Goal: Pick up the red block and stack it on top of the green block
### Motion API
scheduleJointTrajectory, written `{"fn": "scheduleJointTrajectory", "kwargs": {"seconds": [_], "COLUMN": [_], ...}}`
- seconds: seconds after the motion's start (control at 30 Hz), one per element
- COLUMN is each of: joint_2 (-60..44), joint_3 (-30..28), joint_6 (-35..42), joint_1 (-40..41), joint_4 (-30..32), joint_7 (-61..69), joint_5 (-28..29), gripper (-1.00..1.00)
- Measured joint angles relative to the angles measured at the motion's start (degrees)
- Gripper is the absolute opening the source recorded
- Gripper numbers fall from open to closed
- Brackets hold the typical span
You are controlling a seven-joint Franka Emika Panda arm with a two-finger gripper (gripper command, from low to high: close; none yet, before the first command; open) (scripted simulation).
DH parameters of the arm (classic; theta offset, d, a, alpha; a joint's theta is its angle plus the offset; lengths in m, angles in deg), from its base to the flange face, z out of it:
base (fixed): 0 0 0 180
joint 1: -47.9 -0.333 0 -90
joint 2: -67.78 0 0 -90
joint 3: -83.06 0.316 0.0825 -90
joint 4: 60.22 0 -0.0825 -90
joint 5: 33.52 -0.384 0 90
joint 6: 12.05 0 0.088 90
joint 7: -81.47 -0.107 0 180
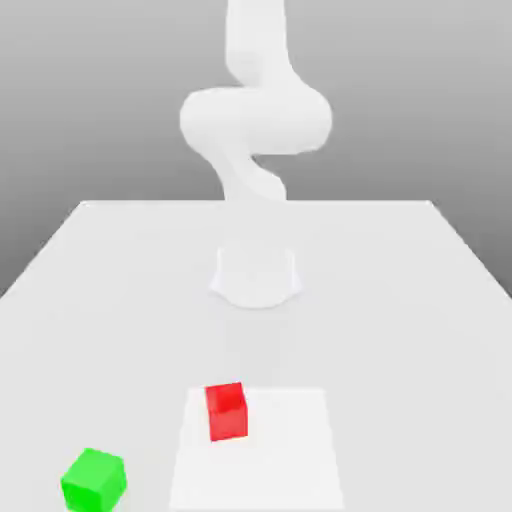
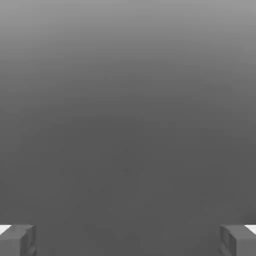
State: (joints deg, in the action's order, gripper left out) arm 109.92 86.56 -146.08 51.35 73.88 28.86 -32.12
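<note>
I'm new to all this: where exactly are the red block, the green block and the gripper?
red block (image 1: 227, 412): exterior view, front face.
green block (image 1: 93, 480): exterior view, front corner.
gripper (image 2: 128, 240): hand view, midway between its open fingertips.

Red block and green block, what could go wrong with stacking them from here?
1. The green block sits at the table's near edge in the exterior view, turned askew; a careless placement could nudge it off.
2. The red block is oriented differently, so it may land rotated and overhang.
3. The gripper is open with neither block between its fingers, so its descent could miss the cube.
</note>
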Motion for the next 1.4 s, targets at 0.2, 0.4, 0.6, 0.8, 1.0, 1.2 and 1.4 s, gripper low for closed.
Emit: {"fn": "scheduleJointTrajectory", "kwargs": {"seconds": [0.2, 0.4, 0.6, 0.8, 1.0, 1.2, 1.4], "joint_2": [-9.6, -19.2, -28.6, -36.7, -42.1, -46.5, -51.9], "joint_3": [7.3, 12.3, 14.9, 15.3, 15.3, 14.2, 10.3], "joint_6": [-5.5, -10.7, -16.1, -21.7, -26.6, -30.2, -34.5], "joint_1": [7.9, 14.7, 19.6, 21.7, 21.2, 21.2, 18.8], "joint_4": [5.7, 11.2, 16.7, 22.3, 26.0, 25.0, 24.3], "joint_7": [-16.6, -32.4, -47.3, -59.3, -64.6, -67.8, -72.5], "joint_5": [3.4, 6.4, 8.1, 5.9, -0.9, 2.6, 8.9], "gripper": [0.00, 0.00, 0.00, 0.00, 0.00, 0.00, 0.00]}}
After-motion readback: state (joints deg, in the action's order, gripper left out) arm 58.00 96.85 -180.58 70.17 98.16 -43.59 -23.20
